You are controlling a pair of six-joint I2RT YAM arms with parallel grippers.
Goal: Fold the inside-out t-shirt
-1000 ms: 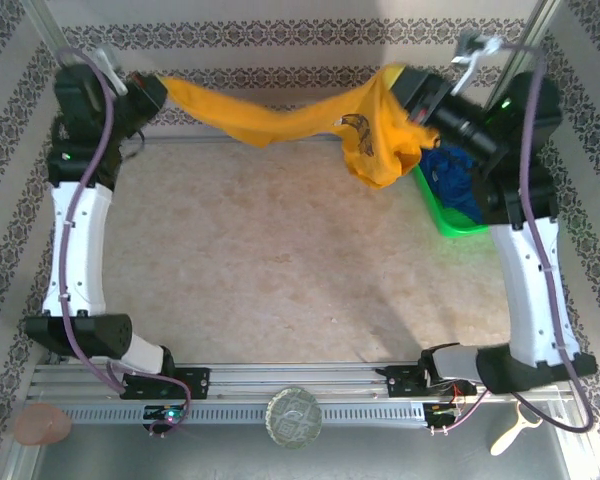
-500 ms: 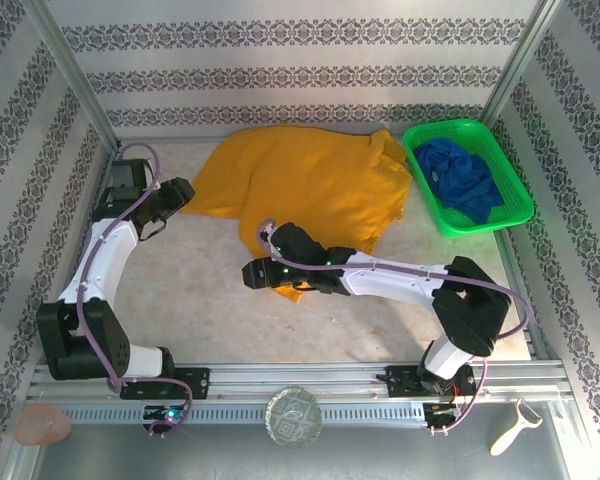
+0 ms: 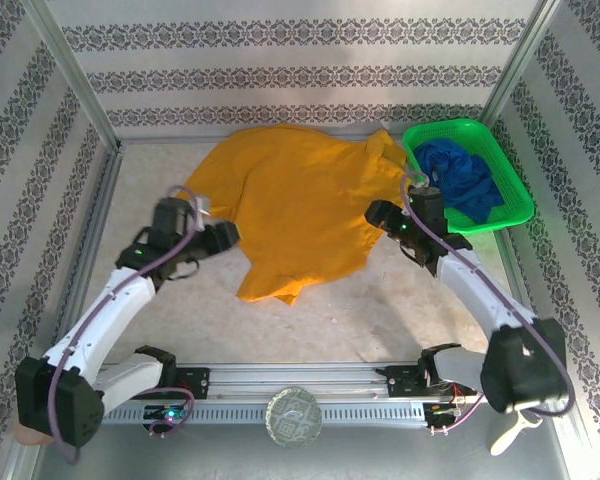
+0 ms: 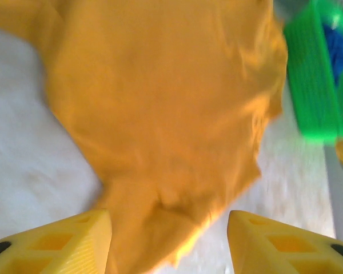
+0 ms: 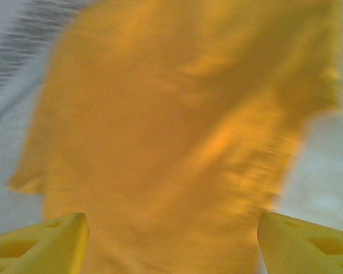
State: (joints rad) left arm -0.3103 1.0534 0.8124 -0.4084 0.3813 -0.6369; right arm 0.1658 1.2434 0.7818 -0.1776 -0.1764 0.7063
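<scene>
I have the surface [image 3: 380,310] before me with the inside-out t-shirt [image 3: 300,200] lying on it in the upper middle of the top view; it is spread out but rumpled, its lower part narrowing to a bunched point towards the centre of the frame. That uneven lie is my first worry: a fold begun from here would likely come out lopsided, with the creases pressed in rather than smoothed away. The left claw [image 3: 228,237] sits at the cloth's left edge and the right claw [image 3: 378,213] at its right edge; both are released, jaws wide apart, holding nothing. In the left wrist view the fingers [image 4: 63,240] stand either side of the orange cloth, and the right wrist view shows the same wide gap over it. Both wrist views are smeared, so I cannot judge layers from them; closing now could pinch one layer alone, or a thick wad, and either would drag the shirt askew. The shirt's upper right corner lies just beside the green basket [image 3: 445,125]; I cannot tell whether they touch. A pull from the right arm, which works close by, might snag that corner on the rim or shove the basket along. The basket stands in the upper right of the frame, upright on the surface; inside it lies a crumpled dark blue garment [image 3: 465,175], filling much of the floor and staying below the rim.
</scene>
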